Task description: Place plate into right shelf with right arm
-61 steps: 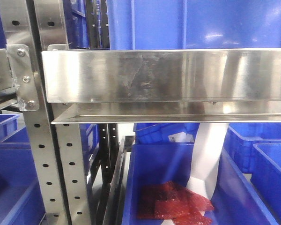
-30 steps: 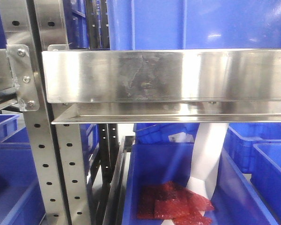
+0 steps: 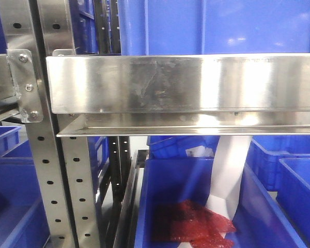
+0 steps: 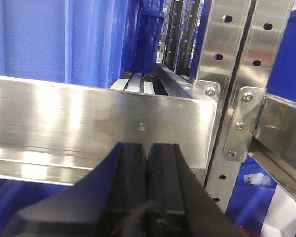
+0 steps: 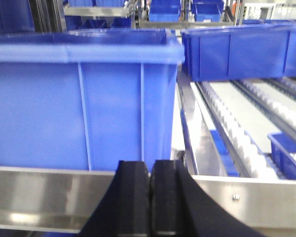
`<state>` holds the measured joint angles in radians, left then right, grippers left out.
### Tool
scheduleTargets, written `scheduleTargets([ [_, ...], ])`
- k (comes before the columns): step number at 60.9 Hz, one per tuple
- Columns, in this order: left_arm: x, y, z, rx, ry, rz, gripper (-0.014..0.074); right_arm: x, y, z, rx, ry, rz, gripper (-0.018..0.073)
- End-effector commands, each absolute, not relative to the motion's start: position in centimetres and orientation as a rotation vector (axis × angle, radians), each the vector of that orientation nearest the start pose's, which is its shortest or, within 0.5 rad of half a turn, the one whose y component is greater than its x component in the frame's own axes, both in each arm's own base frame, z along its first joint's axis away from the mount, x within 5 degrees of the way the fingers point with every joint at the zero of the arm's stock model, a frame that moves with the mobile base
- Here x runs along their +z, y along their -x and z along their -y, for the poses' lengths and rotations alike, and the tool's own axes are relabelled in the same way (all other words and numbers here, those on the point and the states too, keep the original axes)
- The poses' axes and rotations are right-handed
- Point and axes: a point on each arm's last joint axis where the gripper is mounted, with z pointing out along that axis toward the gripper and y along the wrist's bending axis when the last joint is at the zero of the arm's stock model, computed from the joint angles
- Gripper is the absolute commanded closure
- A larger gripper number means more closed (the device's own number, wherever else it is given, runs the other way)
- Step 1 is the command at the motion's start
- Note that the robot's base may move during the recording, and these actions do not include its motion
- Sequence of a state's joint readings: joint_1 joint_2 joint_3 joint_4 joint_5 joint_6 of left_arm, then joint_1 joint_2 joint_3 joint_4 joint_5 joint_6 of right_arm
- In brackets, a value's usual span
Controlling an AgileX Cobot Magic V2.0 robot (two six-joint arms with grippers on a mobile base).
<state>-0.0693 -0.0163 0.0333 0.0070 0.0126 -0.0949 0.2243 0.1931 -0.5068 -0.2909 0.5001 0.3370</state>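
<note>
No plate shows in any view. My left gripper (image 4: 147, 148) is shut and empty, facing the steel front rail of a shelf (image 4: 89, 123). My right gripper (image 5: 150, 168) is shut and empty, just in front of a steel shelf rail (image 5: 44, 197) with a large blue bin (image 5: 84, 98) behind it. In the front view neither gripper shows. A steel shelf beam (image 3: 186, 85) crosses the frame with a blue bin (image 3: 217, 26) on it.
Below the beam a blue bin (image 3: 170, 181) holds red packets (image 3: 196, 225), with a white post (image 3: 230, 175) rising from it. Perforated steel uprights (image 3: 41, 155) stand at left. A roller conveyor (image 5: 246, 133) and more blue bins (image 5: 237, 49) lie to the right.
The front view has barely changed; only the reflections and shading look slightly different.
</note>
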Motion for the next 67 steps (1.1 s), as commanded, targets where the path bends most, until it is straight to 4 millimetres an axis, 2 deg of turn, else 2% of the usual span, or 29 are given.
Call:
scheduleTargets([
  [1,20.8,-5.5,0.4,-0.134,0.017,-1.422,0.0643,33.7,-4.5,0.1,0.121,0.035,-1.562,0.0512],
  [23,20.8,-5.5,0.4,-0.134,0.017,-1.422,0.0643,33.3,-4.7,0.0,0.127,0.038,-1.566,0.0512],
  [39,20.8,-5.5,0.4,-0.134,0.017,-1.422,0.0643,31.2,-5.1,-0.4,0.116,0.039,-1.572,0.0512],
  [67,20.8,-5.5,0.4,-0.134,0.017,-1.422,0.0643,23.0,-5.1,0.0,0.045,-0.048,-1.441,0.0512],
])
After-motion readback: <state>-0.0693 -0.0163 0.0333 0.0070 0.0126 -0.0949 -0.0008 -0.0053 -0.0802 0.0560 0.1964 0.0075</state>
